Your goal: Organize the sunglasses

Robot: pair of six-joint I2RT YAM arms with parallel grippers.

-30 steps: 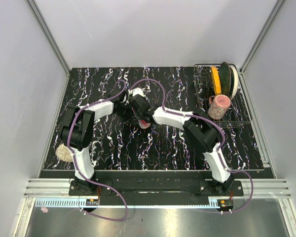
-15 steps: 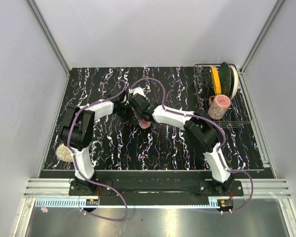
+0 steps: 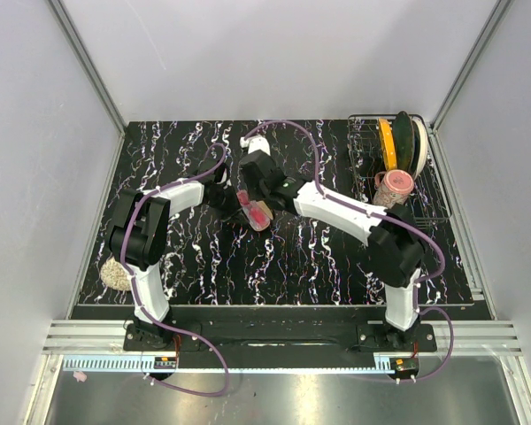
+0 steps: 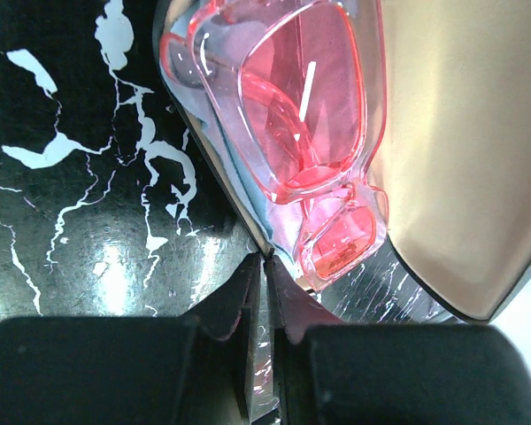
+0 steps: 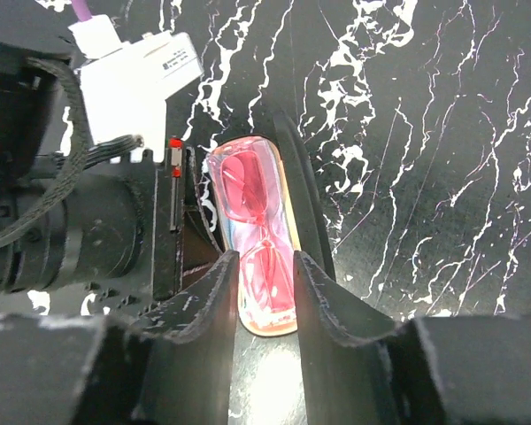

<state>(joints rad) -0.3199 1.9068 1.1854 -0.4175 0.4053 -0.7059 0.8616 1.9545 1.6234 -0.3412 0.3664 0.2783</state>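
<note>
Tight on the left pincer point(image 4: 265, 288) down low: dark fingers point(image 4: 234, 301) squeezed to a thin slit, tips pressed on the dark rim of the case point(image 4: 451, 159). Resting inside, against the tan lining, the sunglasses point(image 4: 305, 133): clear pink frame, rosy lenses, one big up top, the other smaller, down by the fingertips. Peeking out under the frame, something pale blue point(image 4: 233, 181). Off left, glossy black worktop point(image 4: 71, 221) streaked with white veins.

The right arm point(image 3: 336, 205) has reached farther back — the sunglasses point(image 3: 258, 213) now show more, seemingly uncovered.
</note>
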